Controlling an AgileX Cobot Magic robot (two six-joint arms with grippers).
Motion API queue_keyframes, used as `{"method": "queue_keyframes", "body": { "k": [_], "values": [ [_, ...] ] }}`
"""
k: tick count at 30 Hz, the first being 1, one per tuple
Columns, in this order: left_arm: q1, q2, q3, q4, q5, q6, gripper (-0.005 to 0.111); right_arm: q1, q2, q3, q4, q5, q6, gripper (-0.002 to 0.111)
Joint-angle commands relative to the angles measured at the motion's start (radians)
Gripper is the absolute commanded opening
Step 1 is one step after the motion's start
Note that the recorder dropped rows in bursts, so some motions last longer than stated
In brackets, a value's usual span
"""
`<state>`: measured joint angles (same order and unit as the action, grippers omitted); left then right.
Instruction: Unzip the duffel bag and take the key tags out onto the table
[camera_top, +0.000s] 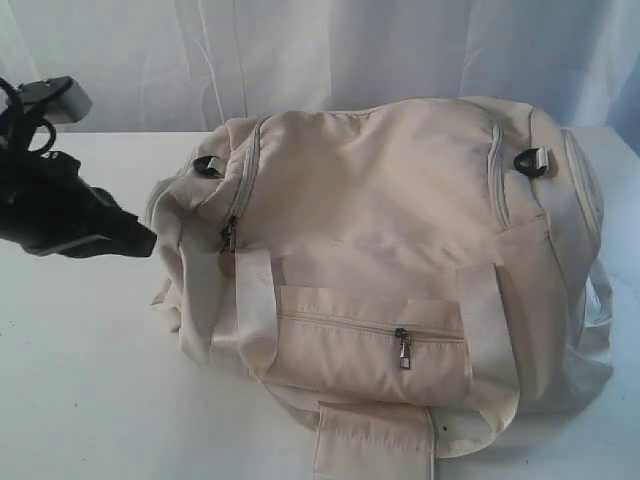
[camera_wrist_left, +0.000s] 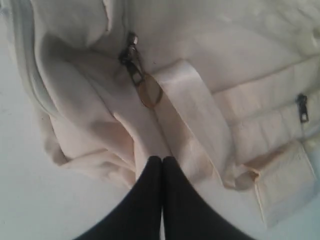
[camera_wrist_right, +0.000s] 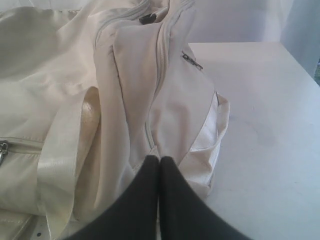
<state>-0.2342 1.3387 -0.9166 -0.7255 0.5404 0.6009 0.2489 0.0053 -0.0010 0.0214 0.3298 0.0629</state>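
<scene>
The cream duffel bag (camera_top: 400, 240) lies zipped shut on the white table (camera_top: 80, 380). Its main zipper pull (camera_top: 229, 235) sits at the bag's left end, and the front pocket pull (camera_top: 403, 348) hangs near the front. My left gripper (camera_top: 148, 241) hovers shut and holding nothing just left of the bag. In the left wrist view its fingertips (camera_wrist_left: 162, 160) point at the fabric below the main pull (camera_wrist_left: 132, 62). My right gripper (camera_wrist_right: 159, 159) is shut and holding nothing at the bag's right end (camera_wrist_right: 165, 90), out of the exterior view. The key tags are hidden.
A pale webbing strap (camera_top: 255, 310) loops over the bag's front, and another strap end (camera_top: 375, 440) lies at the table's front edge. A white curtain (camera_top: 320, 50) hangs behind. Bare table (camera_wrist_right: 270, 125) lies to the right of the bag.
</scene>
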Motion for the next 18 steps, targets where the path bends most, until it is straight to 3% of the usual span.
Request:
{"method": "queue_keyframes", "body": {
  "k": [1, 6, 9, 13, 18],
  "values": [
    [-0.006, 0.104, -0.014, -0.082, -0.063, 0.029, 0.016, 0.001, -0.005, 0.001, -0.003, 0.029, 0.002, 0.0],
    [-0.01, 0.196, -0.014, -0.154, -0.074, 0.029, 0.057, 0.001, -0.005, 0.001, -0.003, 0.029, 0.002, 0.0],
    [-0.01, 0.233, -0.014, -0.178, -0.101, 0.029, 0.067, 0.001, -0.005, 0.001, -0.003, 0.029, 0.002, 0.0],
    [-0.01, 0.266, -0.014, -0.188, -0.136, 0.029, 0.06, 0.001, -0.005, 0.001, -0.003, 0.029, -0.003, 0.0],
    [-0.01, 0.291, -0.014, -0.188, -0.141, 0.029, 0.025, 0.001, -0.005, 0.001, -0.003, 0.025, -0.035, 0.0]
  ]
}}
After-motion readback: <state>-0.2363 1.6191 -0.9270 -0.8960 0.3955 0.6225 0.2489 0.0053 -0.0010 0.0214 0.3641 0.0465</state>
